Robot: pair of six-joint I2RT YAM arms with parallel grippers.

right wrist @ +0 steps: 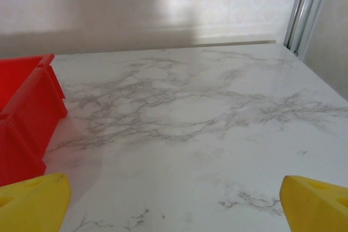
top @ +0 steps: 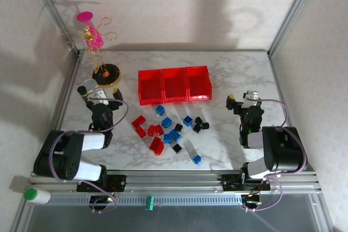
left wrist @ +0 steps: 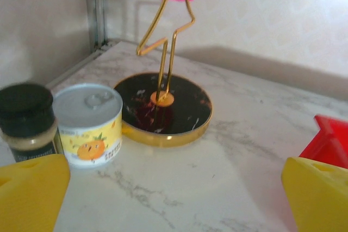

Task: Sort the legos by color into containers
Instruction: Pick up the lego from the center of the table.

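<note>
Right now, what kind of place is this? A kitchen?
Probably a robot test booth, not a kitchen: a marble-look table fenced by metal frame posts, robot arms bolted at its near edge, and red bins with toy bricks near them.

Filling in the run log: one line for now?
left gripper open, empty | right gripper open, empty | legos loose on table | containers empty

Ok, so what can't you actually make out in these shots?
Top view: the small red, blue and black plastic bricks are tiny and bunched, so an exact count is unreliable.
Left wrist view: the dark-lidded jar has a blurred label, partly behind a yellow finger of the left pincer; the gold wire stand is cut by the top edge.
Both wrist views: the red opaque plastic bins are cut off by the frame edge, insides unseen.
</note>
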